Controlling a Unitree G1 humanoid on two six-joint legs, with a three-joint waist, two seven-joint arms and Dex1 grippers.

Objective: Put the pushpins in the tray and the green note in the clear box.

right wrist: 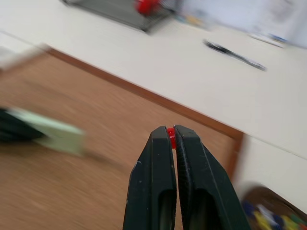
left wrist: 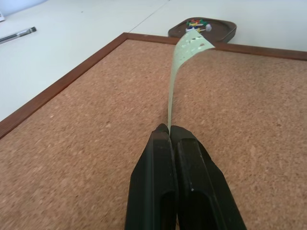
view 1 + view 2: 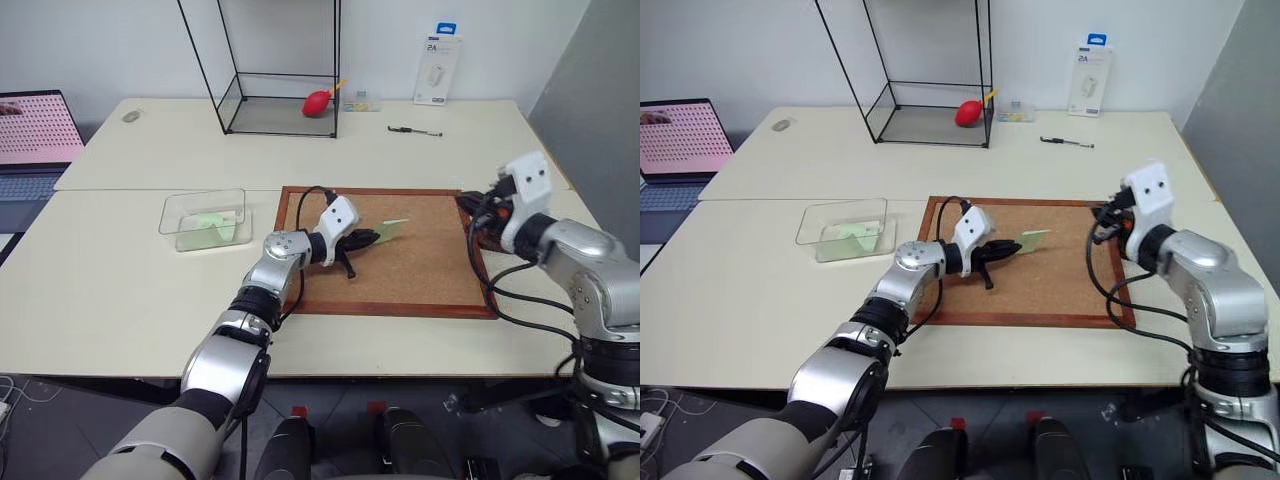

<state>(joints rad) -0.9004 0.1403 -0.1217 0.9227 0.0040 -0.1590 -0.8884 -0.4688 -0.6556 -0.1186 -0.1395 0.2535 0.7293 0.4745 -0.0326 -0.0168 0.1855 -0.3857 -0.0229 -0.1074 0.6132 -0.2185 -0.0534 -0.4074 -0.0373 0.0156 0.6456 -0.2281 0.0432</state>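
Two pale tables stand pushed together against a white wall, with a grey panel at my right. A wood-framed cork board lies flat in front of me. At the far edge stand a tall black wire-framed glass case with a red bulb inside, a white packet leaning on the wall and a pen; a laptop sits far off to my left.

The clear box rests on the table just left of the board, something pale green lying in it. The tray, with colourful pins, sits just past the board's right edge.

My left arm reaches low over the board, its claw pressed together on the green note, which sticks out above the cork. My right arm is bent out over the board's right edge, its claw pinching a red pushpin at the tips.
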